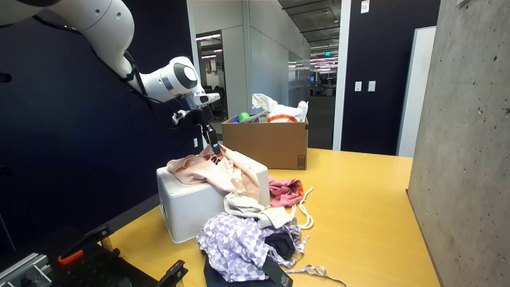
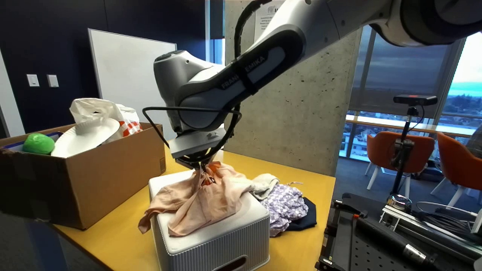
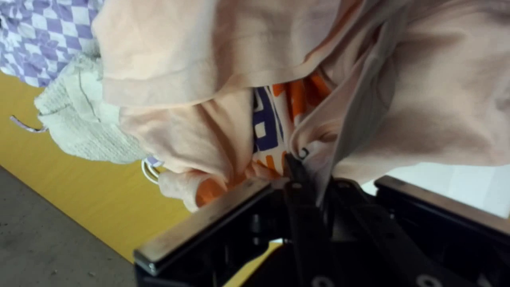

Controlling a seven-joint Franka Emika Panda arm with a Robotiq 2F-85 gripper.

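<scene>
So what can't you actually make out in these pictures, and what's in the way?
Peach garment, wrist view: part of its lettering is hidden by folds.
How much cloth the fingers pinch, wrist view: hidden between them.
Cardboard box, both exterior views: its walls hide the lower contents.
Black tag, in an exterior view: too small to read.
Arm, both exterior views: base cut off by the picture edge.

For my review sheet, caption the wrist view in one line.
Black gripper closed on a fold of printed peach cloth, with pale knit and purple-checkered fabric nearby.
</scene>
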